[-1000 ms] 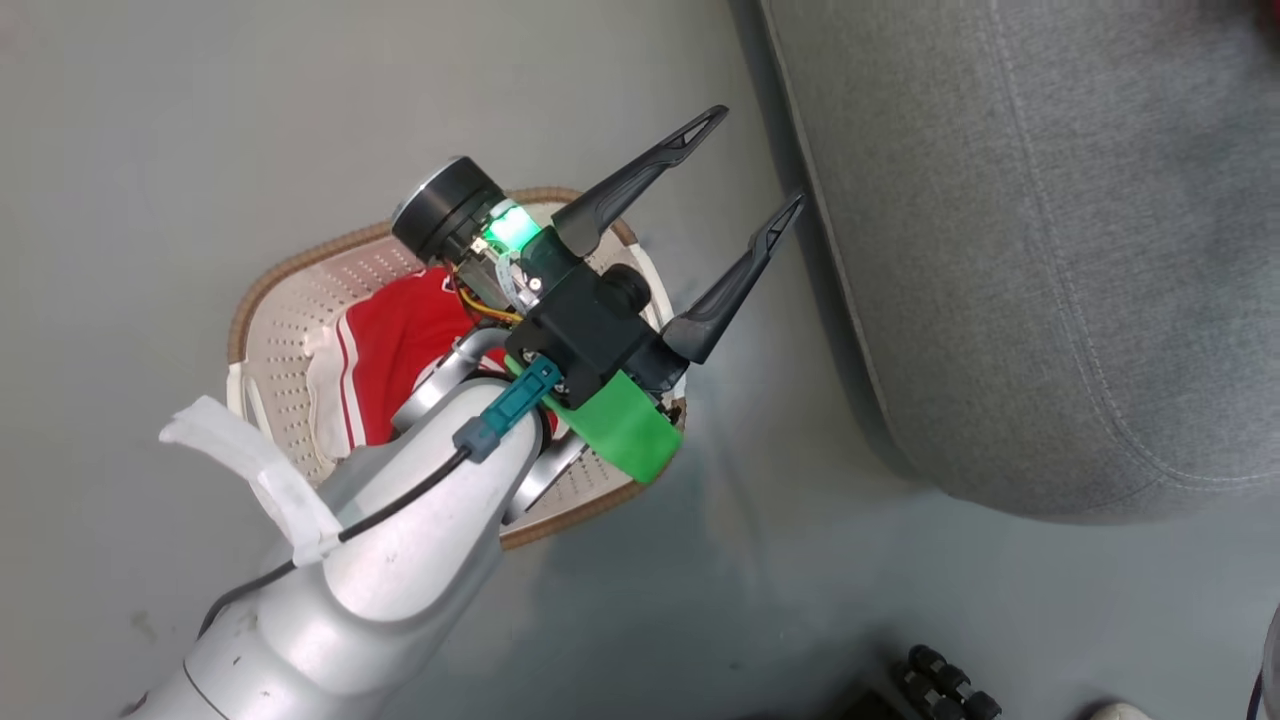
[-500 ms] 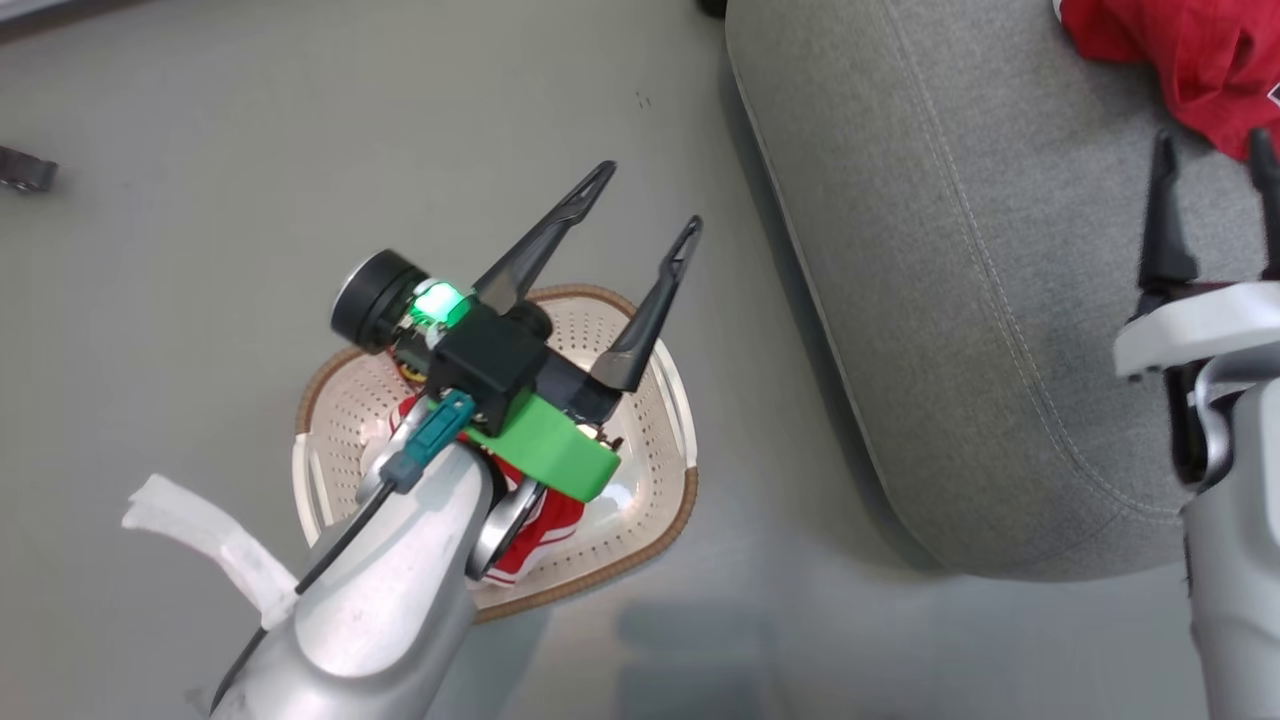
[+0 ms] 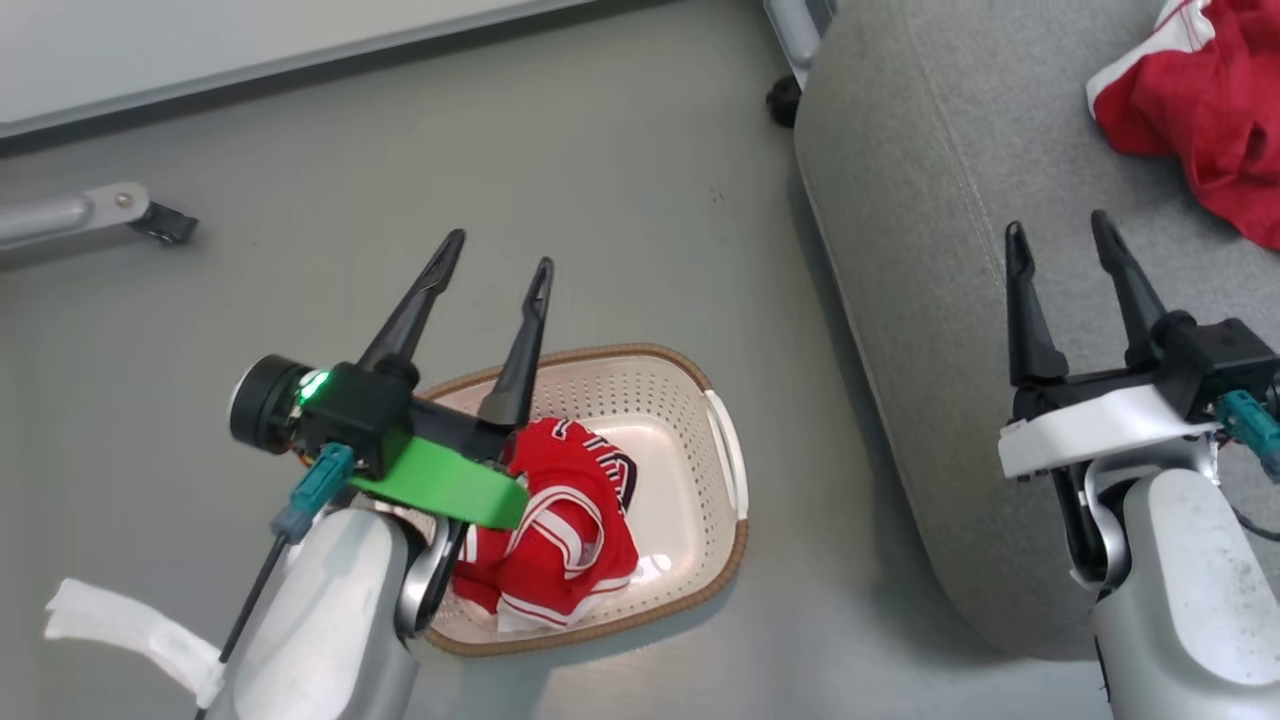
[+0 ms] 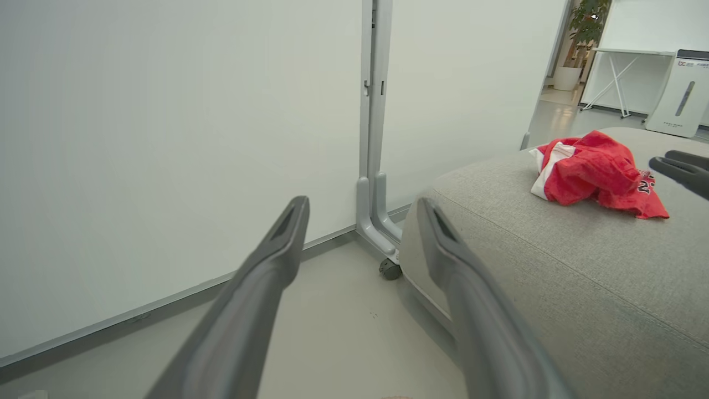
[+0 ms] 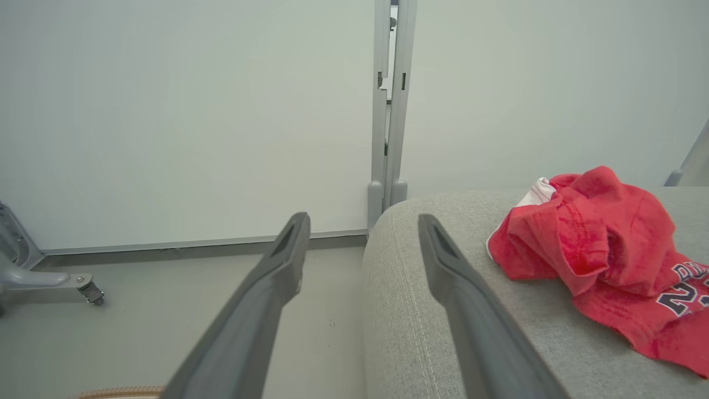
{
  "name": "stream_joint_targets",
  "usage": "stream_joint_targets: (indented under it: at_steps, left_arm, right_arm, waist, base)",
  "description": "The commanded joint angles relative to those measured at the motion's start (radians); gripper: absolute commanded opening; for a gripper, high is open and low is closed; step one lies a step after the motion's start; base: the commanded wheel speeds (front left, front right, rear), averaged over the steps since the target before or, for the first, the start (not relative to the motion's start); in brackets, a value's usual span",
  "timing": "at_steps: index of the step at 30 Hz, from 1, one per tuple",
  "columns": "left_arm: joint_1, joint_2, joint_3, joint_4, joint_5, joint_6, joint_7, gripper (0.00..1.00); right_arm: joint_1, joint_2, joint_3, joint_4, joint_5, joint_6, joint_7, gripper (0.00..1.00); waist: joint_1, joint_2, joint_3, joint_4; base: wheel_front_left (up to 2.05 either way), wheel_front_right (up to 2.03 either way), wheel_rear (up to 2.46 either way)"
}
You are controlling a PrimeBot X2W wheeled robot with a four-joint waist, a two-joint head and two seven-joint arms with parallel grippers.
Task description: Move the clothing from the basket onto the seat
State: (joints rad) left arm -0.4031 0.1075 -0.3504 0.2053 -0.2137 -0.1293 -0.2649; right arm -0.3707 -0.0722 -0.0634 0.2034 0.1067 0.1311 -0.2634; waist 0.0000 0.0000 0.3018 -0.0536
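One red garment with white stripes (image 3: 555, 535) lies crumpled in the cream basket (image 3: 690, 400) on the floor. A second red garment (image 3: 1205, 95) (image 4: 592, 174) (image 5: 598, 249) rests on the grey seat (image 3: 920, 200) (image 4: 581, 266) (image 5: 421, 343) at the far right. My left gripper (image 3: 497, 262) (image 4: 363, 208) hovers open and empty above the basket's left rim. Over the seat's front part my right gripper (image 3: 1060, 230) (image 5: 363, 224) stands open and empty, short of the garment there.
A white partition wall (image 3: 200, 40) with grey wheeled feet (image 3: 110, 210) (image 4: 388, 266) stands beyond the basket and seat. Bare grey floor (image 3: 600, 200) lies between basket and seat.
The head camera has swung, so the whole picture shifted. My left gripper now points ahead toward the partition wall, over the basket's left rim. The right gripper has drawn back from the garment on the seat.
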Motion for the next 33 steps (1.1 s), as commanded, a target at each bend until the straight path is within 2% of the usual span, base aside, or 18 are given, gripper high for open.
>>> stream_joint_targets:
  at_steps: [1, 14, 23, 33]
  left_arm:
    - [0.026, -0.005, 0.02, -0.004, 0.011, -0.002, 0.001, 1.0]
    - [0.161, -0.04, 0.18, -0.03, 0.019, -0.002, 0.001, 1.0]
    - [0.26, -0.051, 0.253, -0.057, 0.03, -0.002, 0.001, 1.0]
    - [0.298, -0.056, 0.279, -0.071, 0.036, -0.002, 0.001, 1.0]
  right_arm:
    - [0.027, 0.003, 0.001, -0.013, 0.008, -0.001, -0.002, 1.0]
    - [0.154, 0.02, 0.034, -0.079, 0.02, -0.001, -0.002, 1.0]
    - [0.245, 0.02, 0.064, -0.11, 0.059, -0.001, -0.002, 1.0]
    - [0.314, 0.02, 0.094, -0.162, 0.069, -0.001, -0.002, 1.0]
  waist:
    - [0.0, 0.0, -0.048, 0.046]
    - [0.0, 0.0, -0.145, 0.124]
    - [0.0, 0.0, -0.208, 0.132]
    - [0.0, 0.0, -0.238, 0.13]
  base:
    - [0.0, 0.0, 0.0]
    - [0.0, 0.0, 0.0]
    - [0.0, 0.0, 0.0]
    - [0.0, 0.0, 0.0]
